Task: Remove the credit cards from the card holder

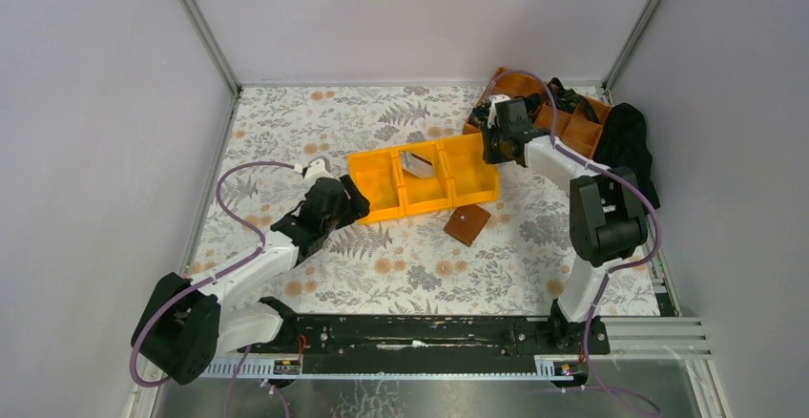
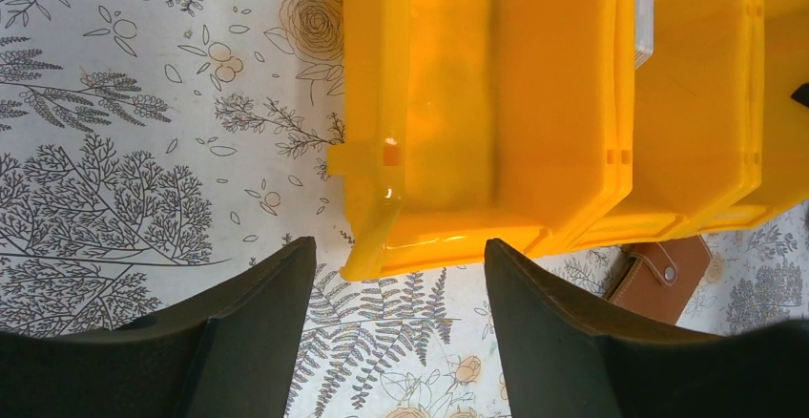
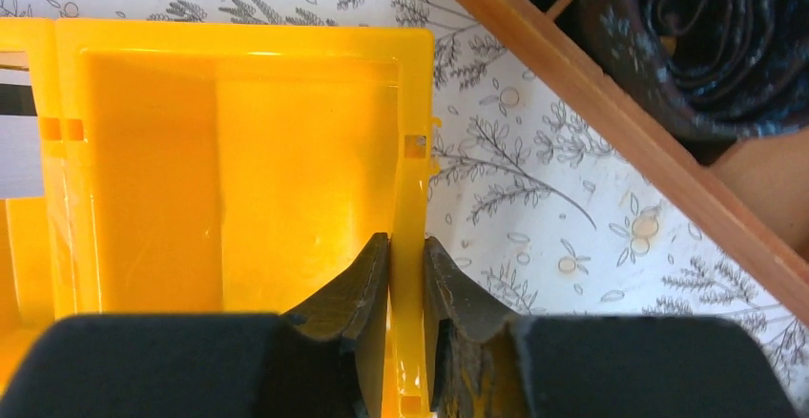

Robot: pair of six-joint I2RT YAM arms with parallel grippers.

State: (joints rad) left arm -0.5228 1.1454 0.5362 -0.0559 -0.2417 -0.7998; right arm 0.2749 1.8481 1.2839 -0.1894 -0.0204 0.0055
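Presently the right claw [image 3: 405,246] pinches the end wall of the yellow bin [image 1: 382,175]; left claw [image 2: 396,256] spread, empty. The card holder [image 1: 467,224] lies on the bench [image 1: 286,122] at 7 o'clock from the right claw, the nearer one; a stack of cards sits in the bin's middle compartment

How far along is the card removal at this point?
Done: a silvery-grey stack of cards lies in the middle compartment of the yellow plastic bin. In hand: the right gripper pinches the bin's end wall; the left gripper hovers open at the other end. Left: the brown leather card holder lies on the table beside the bin; whether cards remain inside cannot be seen.
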